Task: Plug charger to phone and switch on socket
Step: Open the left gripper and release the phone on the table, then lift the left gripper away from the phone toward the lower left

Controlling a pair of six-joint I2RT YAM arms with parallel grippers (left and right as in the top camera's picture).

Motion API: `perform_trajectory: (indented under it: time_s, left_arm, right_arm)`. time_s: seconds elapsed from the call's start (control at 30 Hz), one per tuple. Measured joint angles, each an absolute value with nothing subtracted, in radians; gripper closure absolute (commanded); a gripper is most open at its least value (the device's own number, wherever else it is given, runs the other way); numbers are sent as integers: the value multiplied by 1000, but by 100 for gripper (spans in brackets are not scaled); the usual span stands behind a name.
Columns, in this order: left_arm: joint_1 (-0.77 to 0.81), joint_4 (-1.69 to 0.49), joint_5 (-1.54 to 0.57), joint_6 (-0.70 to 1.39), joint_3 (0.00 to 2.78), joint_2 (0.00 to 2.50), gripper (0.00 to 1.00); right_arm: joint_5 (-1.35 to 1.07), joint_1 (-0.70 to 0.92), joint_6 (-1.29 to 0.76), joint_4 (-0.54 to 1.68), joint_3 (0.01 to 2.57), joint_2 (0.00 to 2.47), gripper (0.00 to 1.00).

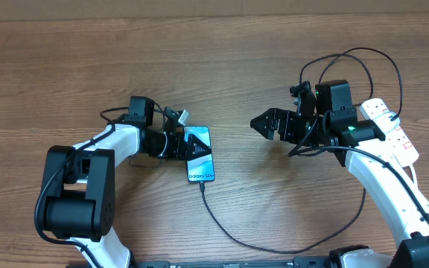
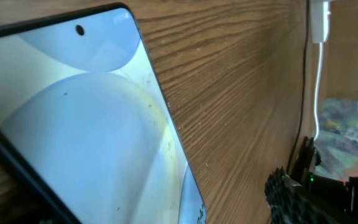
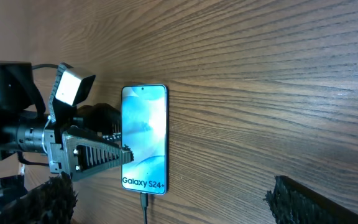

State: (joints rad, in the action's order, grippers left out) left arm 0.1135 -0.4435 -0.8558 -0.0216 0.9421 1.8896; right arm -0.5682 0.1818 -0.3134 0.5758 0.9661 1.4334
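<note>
The phone (image 1: 202,170) lies flat on the wooden table, screen lit, with its "Galaxy S24+" text at the near end. It also shows in the right wrist view (image 3: 145,134) and fills the left part of the left wrist view (image 2: 86,124). The charger's black connector (image 3: 145,200) sits in the phone's near end, and its thin cable (image 1: 274,249) curves off to the right. The white socket (image 1: 397,135) lies at the far right, partly behind the right arm. My left gripper (image 1: 197,146) is open, with its fingers over the phone's far half. My right gripper (image 1: 263,123) is open and empty, between the phone and the socket.
Black cable loops (image 1: 363,63) arch over the right arm near the socket. A white cord (image 2: 319,81) hangs at the top right of the left wrist view. The left arm's base (image 1: 77,193) stands at the near left.
</note>
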Motion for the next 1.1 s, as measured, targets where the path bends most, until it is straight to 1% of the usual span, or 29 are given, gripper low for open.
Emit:
perform_trajectory:
  time_s: [0.1,0.27,0.33,0.6,0.9,1.1]
  left_arm:
    - [113,-466,-824,-17,959,1882,11]
    - [114,-493,-759,1,988,1873,7]
    - [114,-498,-728,4,999,1870,0]
    - [113,-534,-570,21,1061,1866,0]
    - [106,-688,-328,47,1153,1878,0]
    - [96,-744,-244,93,1176,1869,1]
  right_arm:
    - [-568,182,-313,575,966,1433,0]
    - [-568,182,-314,576,966,1433,0]
    - [-568,182,-314,576,966,1433,0]
    - [-568,182,-313,576,966,1433,0]
    - [-568,182,-314,576,966,1433,0]
    - [-568,182,-313,576,966,1433,0]
